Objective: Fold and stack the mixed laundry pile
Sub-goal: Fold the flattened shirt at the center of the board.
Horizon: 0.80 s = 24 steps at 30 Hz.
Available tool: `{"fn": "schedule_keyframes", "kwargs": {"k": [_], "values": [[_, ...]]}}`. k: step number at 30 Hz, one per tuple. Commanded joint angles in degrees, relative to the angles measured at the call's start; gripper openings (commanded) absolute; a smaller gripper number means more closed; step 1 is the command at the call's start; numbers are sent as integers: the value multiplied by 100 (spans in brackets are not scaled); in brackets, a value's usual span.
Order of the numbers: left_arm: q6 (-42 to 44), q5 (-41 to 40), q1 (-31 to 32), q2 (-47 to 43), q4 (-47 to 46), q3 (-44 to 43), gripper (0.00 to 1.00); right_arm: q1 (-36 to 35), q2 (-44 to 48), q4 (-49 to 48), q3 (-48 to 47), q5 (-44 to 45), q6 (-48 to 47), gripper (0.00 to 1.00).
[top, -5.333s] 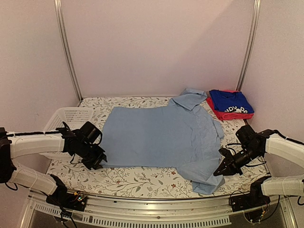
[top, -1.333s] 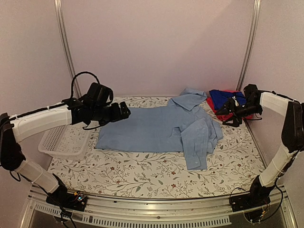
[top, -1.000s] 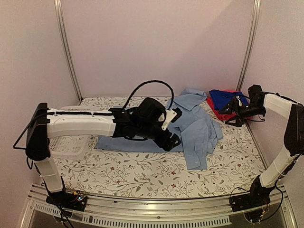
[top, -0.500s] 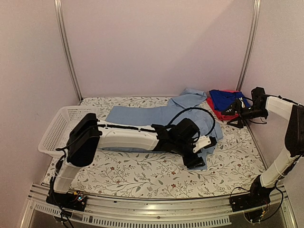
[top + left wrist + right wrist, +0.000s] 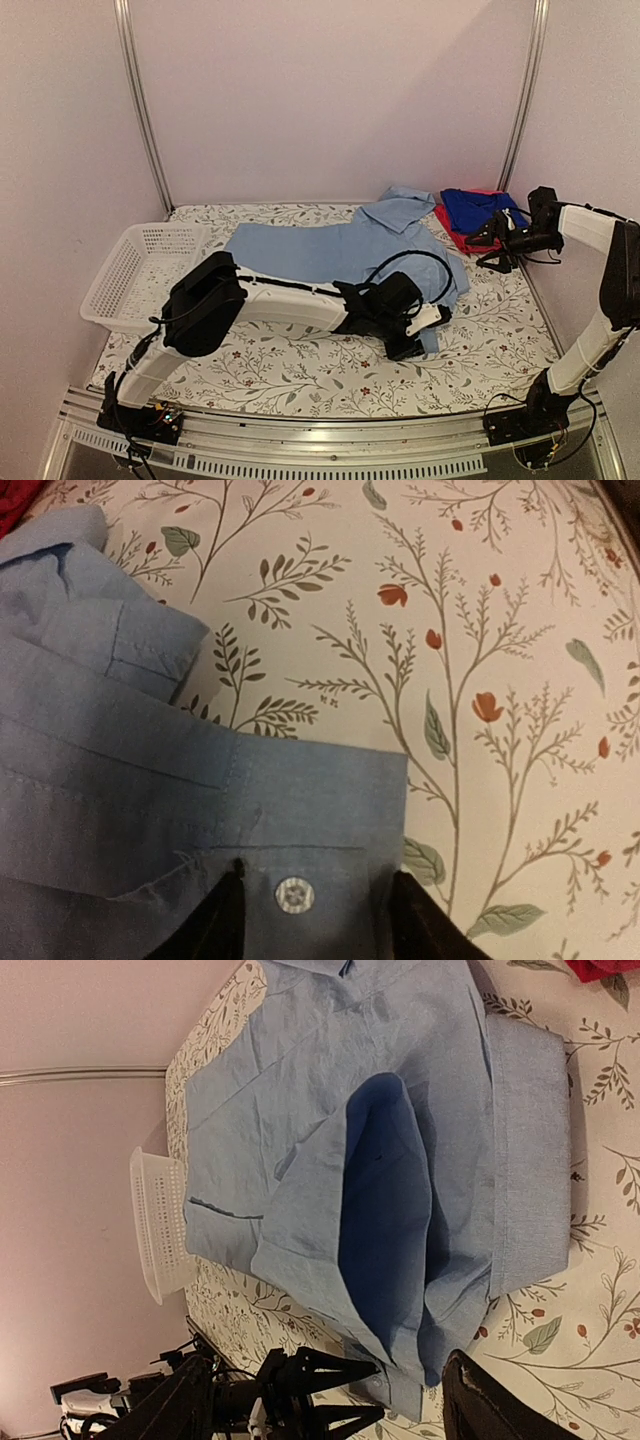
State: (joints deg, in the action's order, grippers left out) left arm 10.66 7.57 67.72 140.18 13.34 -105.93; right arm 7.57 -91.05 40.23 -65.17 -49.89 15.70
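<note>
Left wrist view showed the left gripper (image 5: 315,872) spread astride the light-blue shirt's cuff (image 5: 320,790) at 6 o'clock, seemingly needing a sleeve-fold pinch; the right gripper (image 5: 328,1360) gaped.

Your light-blue shirt (image 5: 110,780) is matt woven cloth, its button (image 5: 294,895) smooth and pale; the floral table cover (image 5: 520,600) looks matt; the basket (image 5: 130,280) is perforated plastic.

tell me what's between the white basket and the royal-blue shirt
The light-blue collared shirt, spread on the floral table cover; the top external view shows it.
</note>
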Motion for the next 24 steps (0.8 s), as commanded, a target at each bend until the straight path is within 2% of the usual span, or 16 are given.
{"fn": "schedule_keyframes", "kwargs": {"k": [1, 3, 4, 5, 10, 14, 20, 24], "values": [[5, -205, -55, 472, 587, 281, 33, 16, 95, -33, 36, -18, -75, 78], [99, -266, -56, 393, 655, 378, 10, 15, 87, -33, 30, -8, -85, 78], [141, -269, -57, 310, 660, 406, 2, 16, 74, -24, 37, 7, -96, 78], [189, -257, -50, 207, 665, 403, 0, 16, 73, -23, 36, 27, -122, 78], [79, 55, -84, -648, 635, -89, 0, 11, 69, -51, 48, 56, -262, 77], [-514, 503, -379, -1309, 529, -731, 0, 8, 118, -342, 191, -103, -216, 77], [-1561, 431, -1105, -1518, 296, -1368, 0, 7, 185, -681, 481, -246, -211, 77], [-2343, 323, -1675, -1509, -187, -1375, 0, -29, 318, -947, 719, -281, -211, 77]]}}
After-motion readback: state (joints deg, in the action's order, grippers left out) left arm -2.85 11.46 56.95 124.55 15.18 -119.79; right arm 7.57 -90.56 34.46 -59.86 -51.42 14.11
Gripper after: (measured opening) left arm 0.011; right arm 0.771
